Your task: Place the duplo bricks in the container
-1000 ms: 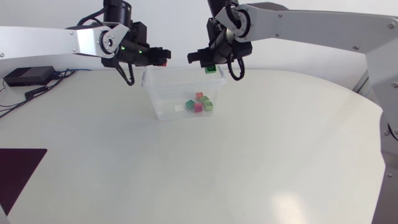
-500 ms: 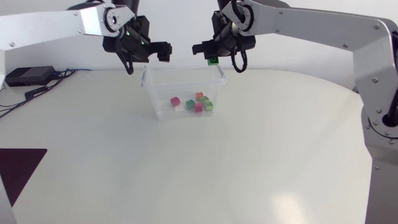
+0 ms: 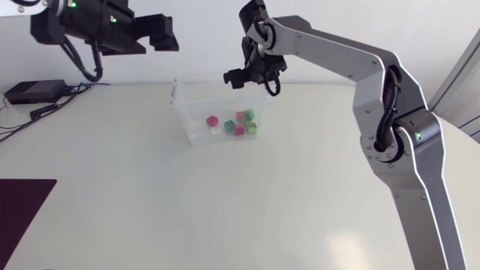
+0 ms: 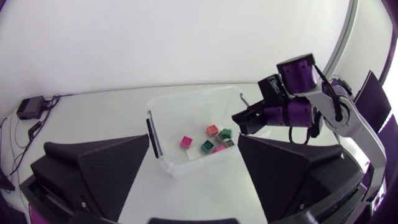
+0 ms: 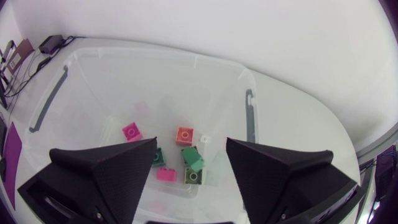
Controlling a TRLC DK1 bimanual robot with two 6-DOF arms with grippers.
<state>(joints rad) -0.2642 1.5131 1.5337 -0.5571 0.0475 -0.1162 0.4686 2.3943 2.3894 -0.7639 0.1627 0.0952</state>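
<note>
Head view: your right claw (image 3: 246, 75) hangs wide, now emptied, over the container (image 3: 196, 136) of bricks (image 3: 239, 129); left claw (image 3: 172, 33), wide, has risen.

A clear container (image 3: 196, 133) is sitting toward the back of the white counter (image 3: 247, 202), and several small duplo bricks (image 3: 239, 124) are lying inside it. One pink brick (image 3: 212, 120) is lying a little apart to the left, and the rest are bunching together in pinks, greens and a red. The right tool (image 3: 251, 75) is hanging over the container's right side, fingers spread and carrying nothing. The left tool (image 3: 161, 36) is hovering high off to the left, well apart from the container.
</note>
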